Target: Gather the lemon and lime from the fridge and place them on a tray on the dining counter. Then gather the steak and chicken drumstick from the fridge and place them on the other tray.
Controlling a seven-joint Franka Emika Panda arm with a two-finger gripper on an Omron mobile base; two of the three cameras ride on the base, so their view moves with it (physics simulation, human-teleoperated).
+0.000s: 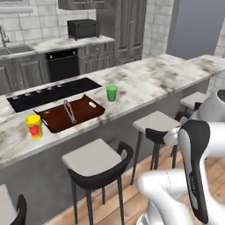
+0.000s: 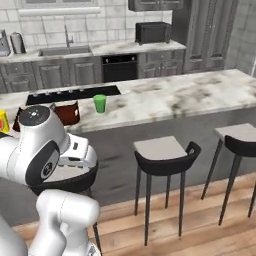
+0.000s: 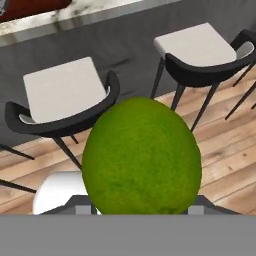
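Green cup [image 2: 100, 103] on dining counter [image 2: 190, 97]

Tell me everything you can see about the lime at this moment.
The lime is a round, slightly egg-shaped green fruit with a finely pebbled, matte skin. In the hand view it sits close to the camera, held in the hand, whose fingers are mostly hidden under it. Behind it are black-backed stools and wooden floor, so it is off the counter.

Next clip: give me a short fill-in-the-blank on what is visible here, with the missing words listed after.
1. The pincer holds a green ____.
2. The red-brown tray on the marble counter has metal ____ lying in it.
3. The cup standing right of that tray in the left base view is ____.
4. Along the counter's front stand black-backed ____.

Missing words: lime; tongs; green; stools
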